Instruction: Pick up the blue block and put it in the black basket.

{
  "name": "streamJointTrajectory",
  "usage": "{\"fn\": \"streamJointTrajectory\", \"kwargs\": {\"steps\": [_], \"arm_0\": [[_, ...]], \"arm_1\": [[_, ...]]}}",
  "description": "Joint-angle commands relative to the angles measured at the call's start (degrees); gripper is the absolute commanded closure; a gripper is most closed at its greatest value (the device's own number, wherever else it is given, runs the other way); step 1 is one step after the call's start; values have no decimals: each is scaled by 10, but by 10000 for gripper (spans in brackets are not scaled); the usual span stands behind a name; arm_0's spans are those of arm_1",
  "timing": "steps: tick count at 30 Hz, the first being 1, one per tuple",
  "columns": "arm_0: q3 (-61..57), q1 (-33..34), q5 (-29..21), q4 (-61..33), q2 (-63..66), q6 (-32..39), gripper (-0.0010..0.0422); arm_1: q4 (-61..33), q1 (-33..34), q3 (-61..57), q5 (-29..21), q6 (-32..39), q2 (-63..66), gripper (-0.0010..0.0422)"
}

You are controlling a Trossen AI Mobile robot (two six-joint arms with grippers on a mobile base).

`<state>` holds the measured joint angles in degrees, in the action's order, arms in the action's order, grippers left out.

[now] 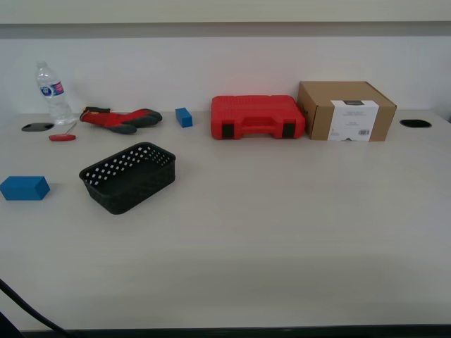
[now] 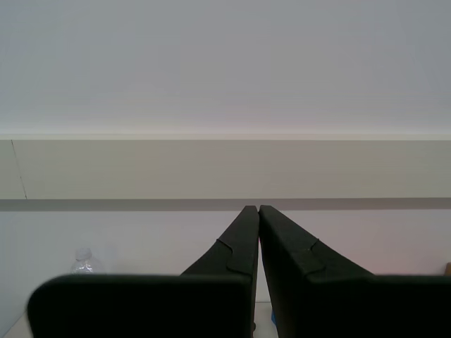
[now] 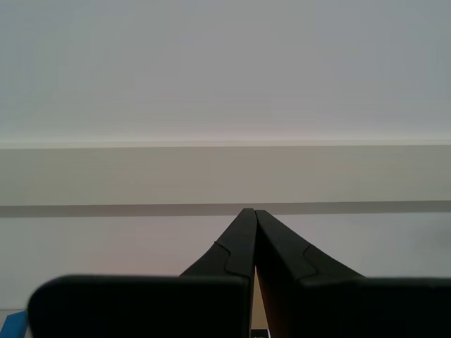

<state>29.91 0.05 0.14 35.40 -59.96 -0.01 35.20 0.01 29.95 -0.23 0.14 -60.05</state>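
At the exterior view's far left the blue block (image 1: 25,188) lay flat on the worktop (image 1: 282,225), near the black basket (image 1: 128,177) but apart from it. It looked rigid, light and smooth-faced, so a grip across its two long sides near the middle should hold without crushing. Behind sat one water bottle (image 1: 53,93), one small red tool (image 1: 62,137), one red-and-grey glove (image 1: 121,119), one small blue cube (image 1: 184,117), one red case (image 1: 257,117) and one cardboard box (image 1: 345,110). That made two blue pieces and one basket. My first gripper (image 2: 258,209) and my second gripper (image 3: 251,212) both had fingers pressed together, empty, facing the wall.
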Motion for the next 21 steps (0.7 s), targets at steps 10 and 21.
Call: {"fn": "streamJointTrajectory", "kwargs": {"steps": [10, 21], "arm_0": [[0, -1, 0, 1, 0, 0, 413], [0, 0, 0, 1, 0, 0, 413]], "arm_1": [[2, 0, 0, 0, 5, 0, 413], [-195, -5, 0, 171, 310, -40, 413]]}}
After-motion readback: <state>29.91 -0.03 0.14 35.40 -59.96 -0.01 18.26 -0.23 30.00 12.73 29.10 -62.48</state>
